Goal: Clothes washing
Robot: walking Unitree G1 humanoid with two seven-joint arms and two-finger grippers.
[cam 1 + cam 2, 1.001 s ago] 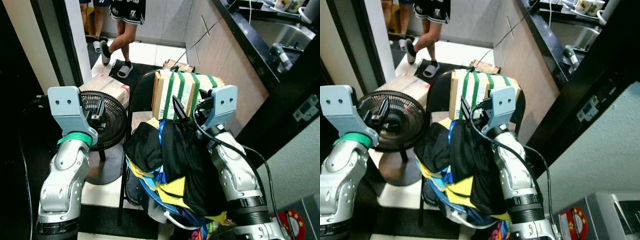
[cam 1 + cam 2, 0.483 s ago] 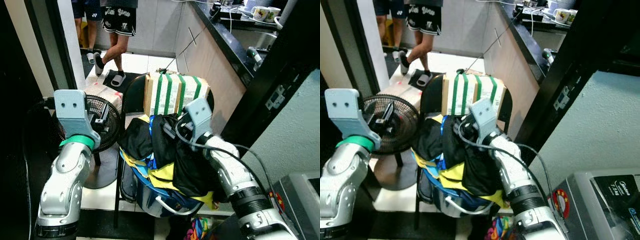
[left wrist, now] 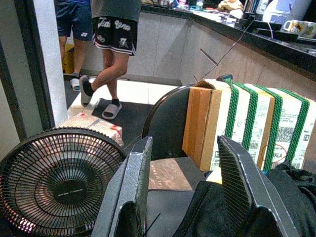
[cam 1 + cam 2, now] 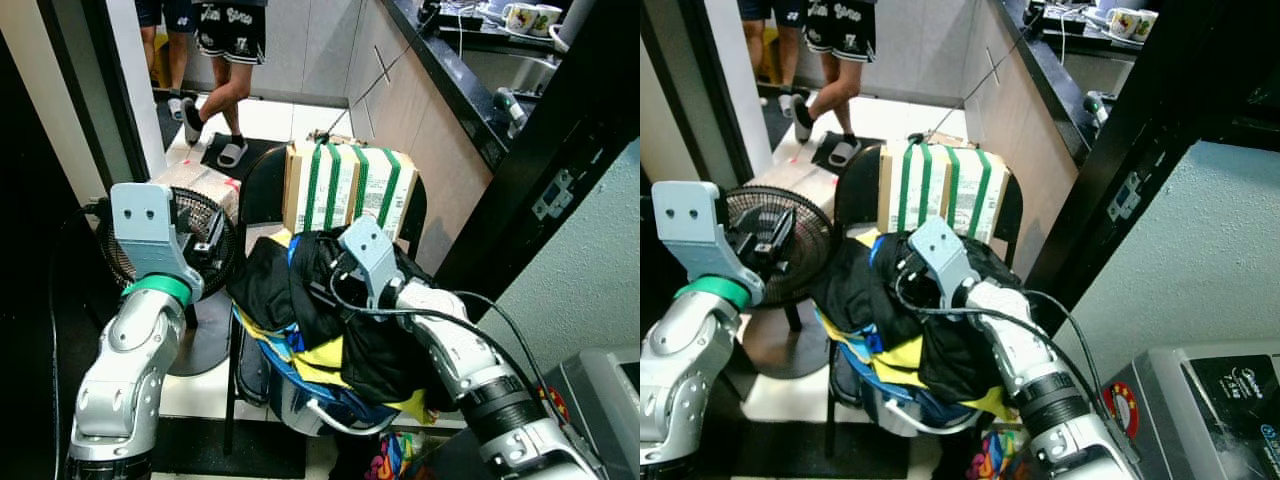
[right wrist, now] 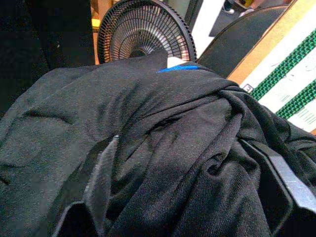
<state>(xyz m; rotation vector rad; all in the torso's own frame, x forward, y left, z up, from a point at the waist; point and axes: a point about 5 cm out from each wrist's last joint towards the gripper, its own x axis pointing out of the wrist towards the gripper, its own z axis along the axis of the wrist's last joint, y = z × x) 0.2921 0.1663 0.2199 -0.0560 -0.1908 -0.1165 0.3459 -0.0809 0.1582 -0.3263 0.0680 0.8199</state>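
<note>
We see the clothes pile (image 4: pixel 300 300) heaped on the chair (image 4: pixel 262 185), directly under our right pincer (image 5: pixel 187 173), whose fingers are spread wide astride the black fabric. Left pincer (image 3: pixel 190 182) is open too, hovering beside the pile near the fan (image 4: pixel 205 250); right is nearer.

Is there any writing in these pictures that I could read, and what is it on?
"RKLA", as far as it can be made out, inside a red ring on the box label.
White lettering on the person's black shorts: too blurred to read.
Print on the fan hub: too small to read.
Print on the grey machine's panel: too blurred to read.
</note>
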